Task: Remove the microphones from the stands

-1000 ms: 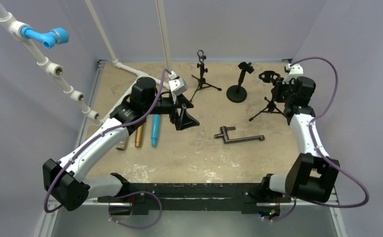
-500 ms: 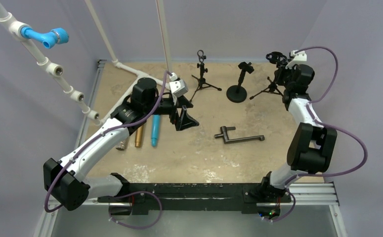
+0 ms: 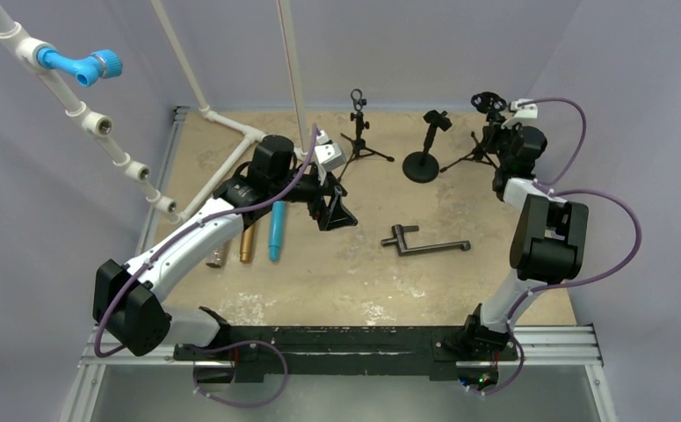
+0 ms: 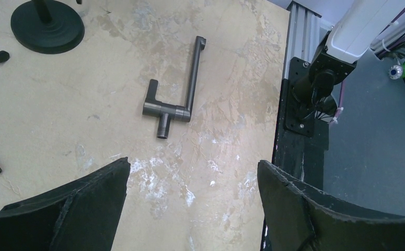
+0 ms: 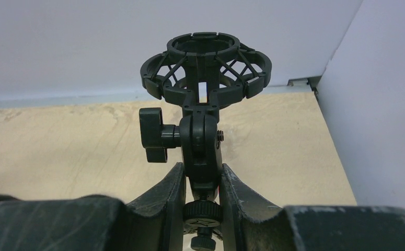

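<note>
Progress: ring cradle on tripod stand is empty, no microphone in it, so removal looks done. Nearby: blue microphone and gold microphone lie flat side by side at left of table; cannot tell which came from this stand. Grip: right gripper narrow, clamped on stand's neck below side knob, at far right corner. Idle: left gripper spread wide, holding nothing, above table. Left to do, likely: let go of stand. Look: stand black, upright, ribbed double ring, open top.
</note>
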{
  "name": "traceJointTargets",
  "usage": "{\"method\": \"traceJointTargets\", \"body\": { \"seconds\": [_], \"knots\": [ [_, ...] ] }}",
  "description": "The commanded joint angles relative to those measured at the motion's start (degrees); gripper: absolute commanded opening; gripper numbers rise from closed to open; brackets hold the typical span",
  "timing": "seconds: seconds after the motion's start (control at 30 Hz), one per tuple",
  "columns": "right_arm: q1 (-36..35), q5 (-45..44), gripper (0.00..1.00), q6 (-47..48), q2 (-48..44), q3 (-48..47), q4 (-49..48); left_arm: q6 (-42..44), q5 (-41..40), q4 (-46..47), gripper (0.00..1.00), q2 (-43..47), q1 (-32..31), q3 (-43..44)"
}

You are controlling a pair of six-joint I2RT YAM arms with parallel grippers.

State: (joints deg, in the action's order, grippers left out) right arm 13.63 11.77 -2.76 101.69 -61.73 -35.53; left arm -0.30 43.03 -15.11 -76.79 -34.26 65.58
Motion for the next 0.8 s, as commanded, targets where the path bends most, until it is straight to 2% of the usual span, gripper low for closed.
{"method": "traceJointTargets", "body": {
  "seconds": [0.0, 0.23, 0.43, 0.63, 0.7, 0.77],
  "knots": [
    [0.28, 1.64, 0.0, 1.36, -1.09, 3.61, -10.99, 0.82, 0.55, 0.89, 0.88, -0.45, -0.31, 3.34],
    [0.26, 1.63, 0.0, 2.49, -0.62, 8.11, -11.95, 0.8, 0.36, 0.91, 0.88, -0.17, -0.31, 3.03],
    [0.29, 1.27, 0.15, 5.33, -0.34, 8.74, -10.27, 0.82, 0.31, 1.44, 0.89, 0.89, -0.3, 2.23],
    [0.26, 0.72, 0.2, 5.91, 0.97, 6.88, -8.22, 1.4, -0.15, 1.53, 0.89, 2.05, -0.3, 1.5],
    [0.27, 0.71, 0.23, 5.85, 1.22, 6.48, -7.57, 1.8, -0.66, 1.45, 0.89, 2.4, -0.26, 1.32],
    [0.27, 0.69, 0.3, 5.61, 1.23, 6.52, -7.06, 2.11, -1.07, 1.28, 0.9, 2.66, -0.3, 1.22]
  ]
}}
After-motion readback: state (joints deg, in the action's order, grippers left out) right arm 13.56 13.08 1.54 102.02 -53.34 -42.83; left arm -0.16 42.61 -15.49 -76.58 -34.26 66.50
